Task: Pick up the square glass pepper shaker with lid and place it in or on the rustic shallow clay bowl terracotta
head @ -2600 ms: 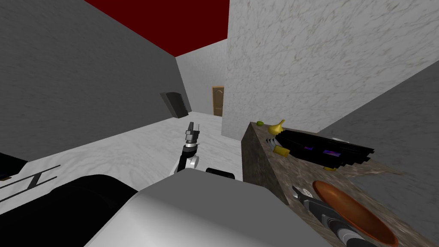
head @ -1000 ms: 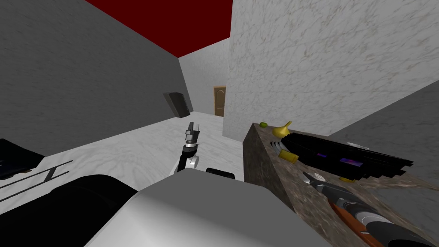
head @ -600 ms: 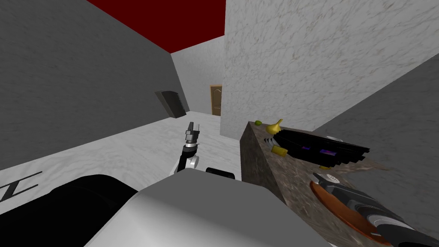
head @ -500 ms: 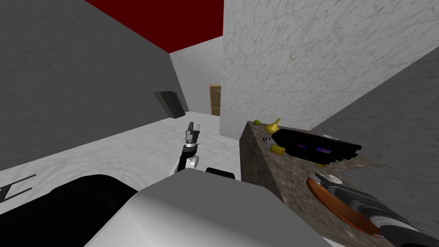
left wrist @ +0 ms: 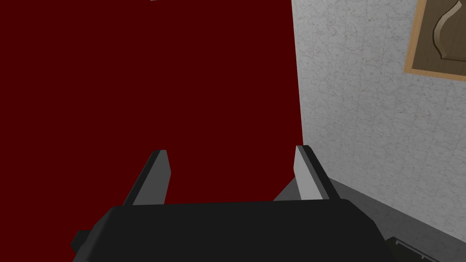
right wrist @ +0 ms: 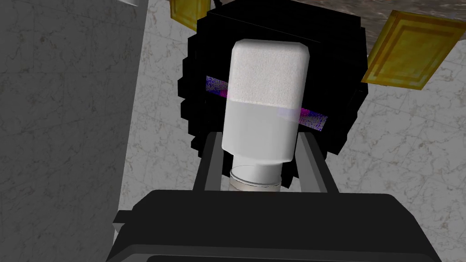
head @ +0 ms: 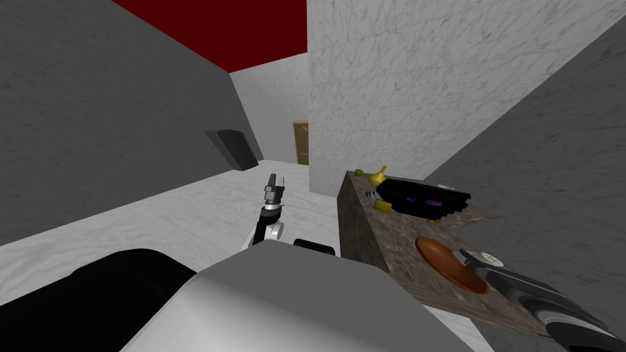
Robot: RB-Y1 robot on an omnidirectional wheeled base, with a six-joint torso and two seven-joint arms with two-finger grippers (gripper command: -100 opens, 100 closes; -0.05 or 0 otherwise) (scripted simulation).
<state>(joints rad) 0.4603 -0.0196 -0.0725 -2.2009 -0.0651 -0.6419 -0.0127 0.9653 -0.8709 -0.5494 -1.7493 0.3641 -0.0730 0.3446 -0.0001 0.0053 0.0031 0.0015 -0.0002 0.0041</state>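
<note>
Two fingers (right wrist: 210,159) of your right gripper (right wrist: 260,138) press the sides of the pepper shaker (right wrist: 266,100), so you are holding it firmly. Its long axis runs straight out along the fingers, away from the gripper's dark body. The narrow ringed end sits down between the fingers and the broad end sticks out past their tips.

What matters for the next move is the bowl (head: 449,266). In the head view it lies on the brown speckled counter (head: 391,226), just beside the shaker and on your left of it. The shaker's tip shows against the bowl's right rim. I judge it to be above or at that rim, not yet over the middle, though how high it is above the counter I cannot tell. A short move to your left should centre it. The right arm is plainly the nearer one. Your left gripper (left wrist: 232,157) hangs with its fingers spread wide and nothing between them, well apart from the counter.

The shaker looks like a pale, square-shouldered block, grainy white toward the far end and smoother grey nearer the fingers. Beyond it stands a black blocky thing (right wrist: 336,91) with a purple streak, and a yellow piece (right wrist: 412,50) beside that.
</note>
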